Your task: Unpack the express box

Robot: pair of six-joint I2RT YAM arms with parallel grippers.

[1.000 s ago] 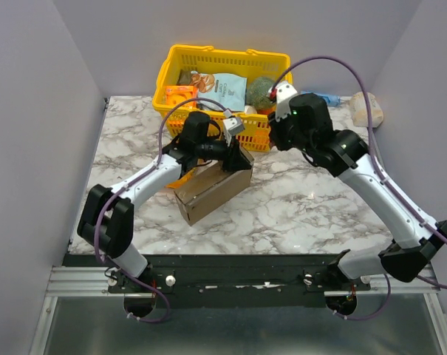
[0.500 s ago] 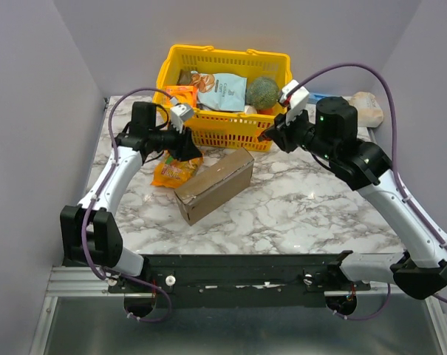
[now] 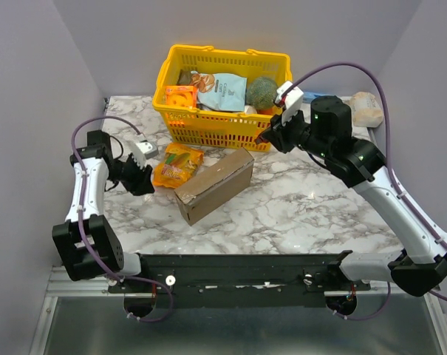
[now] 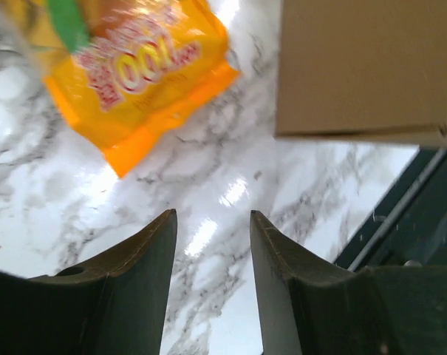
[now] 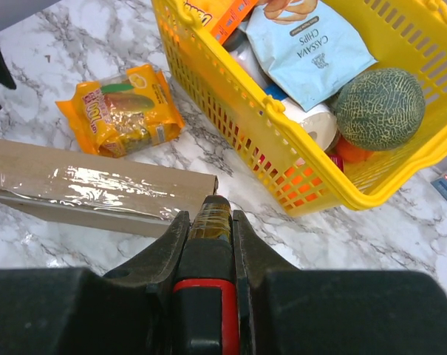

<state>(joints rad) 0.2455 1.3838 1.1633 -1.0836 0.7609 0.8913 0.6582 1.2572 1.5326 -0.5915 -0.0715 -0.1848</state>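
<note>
Right wrist shows my right gripper (image 5: 210,216) clamped on a red tool (image 5: 201,305); the express box (image 5: 97,188) seems stiff and light, so I would grip its edge.

one flat brown cardboard express box (image 3: 214,185), one yellow plastic basket (image 3: 208,132), one orange snack packet (image 3: 177,164), one pale blue chips bag (image 3: 227,90), one round green netted melon (image 3: 261,92), one small red-and-amber tool (image 5: 210,216).

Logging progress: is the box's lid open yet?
No, the box lies shut, with clear tape running along its top.
</note>
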